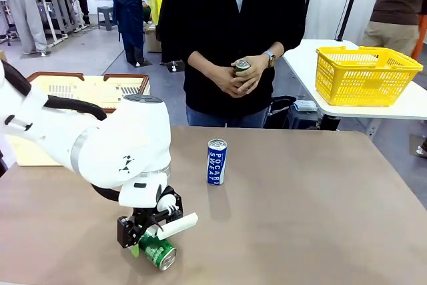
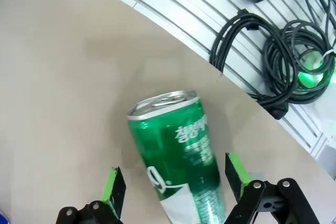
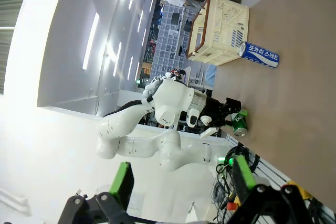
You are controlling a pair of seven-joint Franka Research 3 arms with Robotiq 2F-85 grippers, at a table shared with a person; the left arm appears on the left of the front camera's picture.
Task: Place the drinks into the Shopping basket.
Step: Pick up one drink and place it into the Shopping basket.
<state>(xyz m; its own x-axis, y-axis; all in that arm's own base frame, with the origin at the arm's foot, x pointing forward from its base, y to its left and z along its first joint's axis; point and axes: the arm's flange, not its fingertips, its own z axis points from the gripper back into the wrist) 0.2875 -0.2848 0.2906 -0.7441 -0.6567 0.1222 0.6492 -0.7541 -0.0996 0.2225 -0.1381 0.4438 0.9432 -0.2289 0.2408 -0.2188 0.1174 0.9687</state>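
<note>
Two left fingers [image 2: 114, 187] stand spread either side of a green can [image 2: 178, 150] lying on the table [image 1: 320, 205]; a blue can [image 1: 216, 162] stands upright mid-table. Right fingers [image 3: 124, 181] are spread too, empty.

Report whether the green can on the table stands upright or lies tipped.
Tipped: the green can lies on its side, its lid end pointing sideways.
</note>
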